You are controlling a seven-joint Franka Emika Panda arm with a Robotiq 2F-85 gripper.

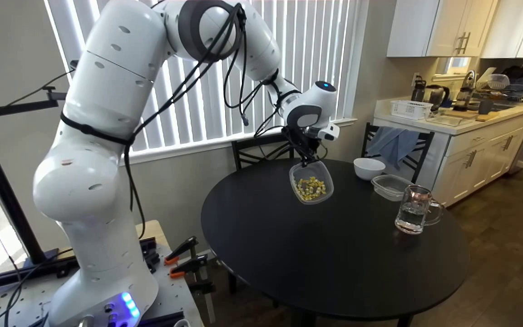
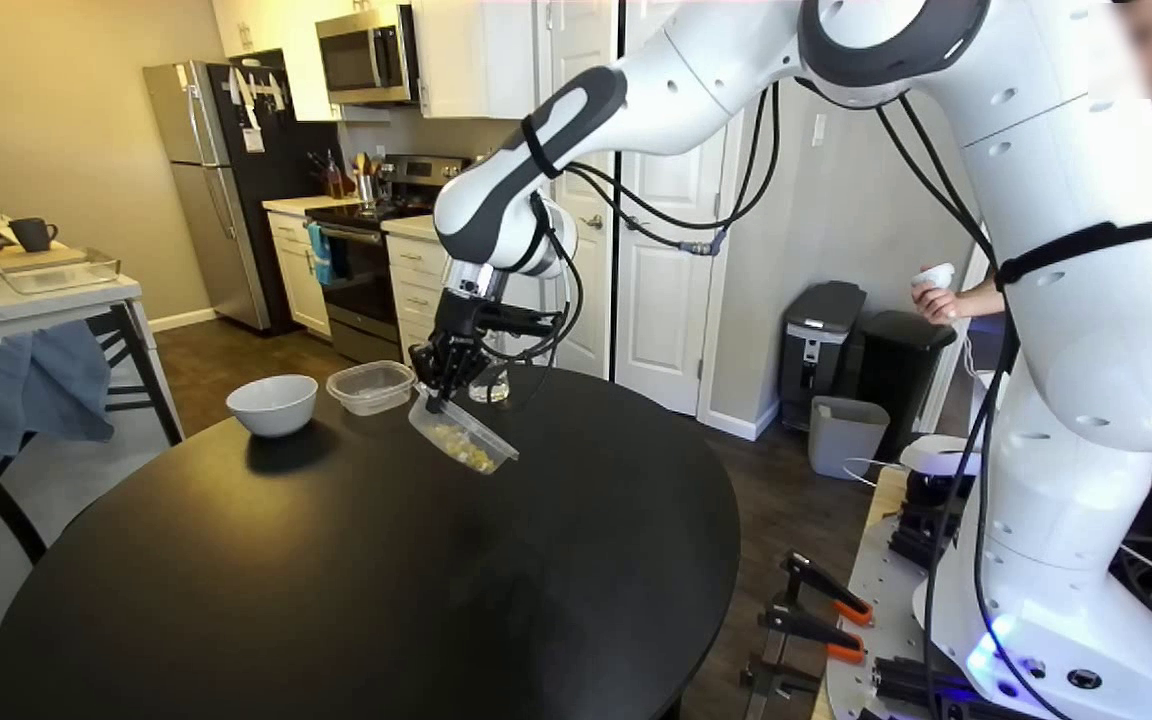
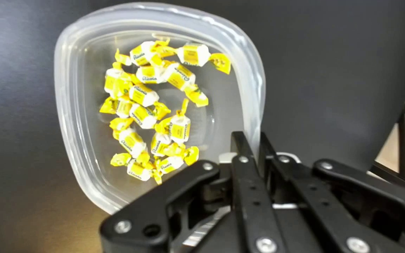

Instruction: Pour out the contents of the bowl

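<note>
The bowl is a clear, shallow, squarish-round container; it shows in the wrist view (image 3: 69, 88) and in both exterior views (image 1: 303, 172) (image 2: 424, 412). My gripper (image 3: 251, 140) is shut on its rim, one finger inside and one outside; it also shows in both exterior views (image 1: 307, 162) (image 2: 436, 398). The contents are yellow-and-white wrapped candies (image 3: 143, 95), lying in a heap inside the bowl; they also show in both exterior views (image 1: 310, 188) (image 2: 464, 446). The bowl hangs tilted above the table, its far end lower than the gripped side.
The round black table (image 1: 288, 254) lies below. A white bowl (image 1: 369, 169) (image 2: 273, 405), a second clear container (image 1: 391, 187) (image 2: 371, 388) and a glass mug of water (image 1: 411, 212) stand on it. Chairs stand by its edge. A person's hand (image 2: 936, 300) shows behind the arm.
</note>
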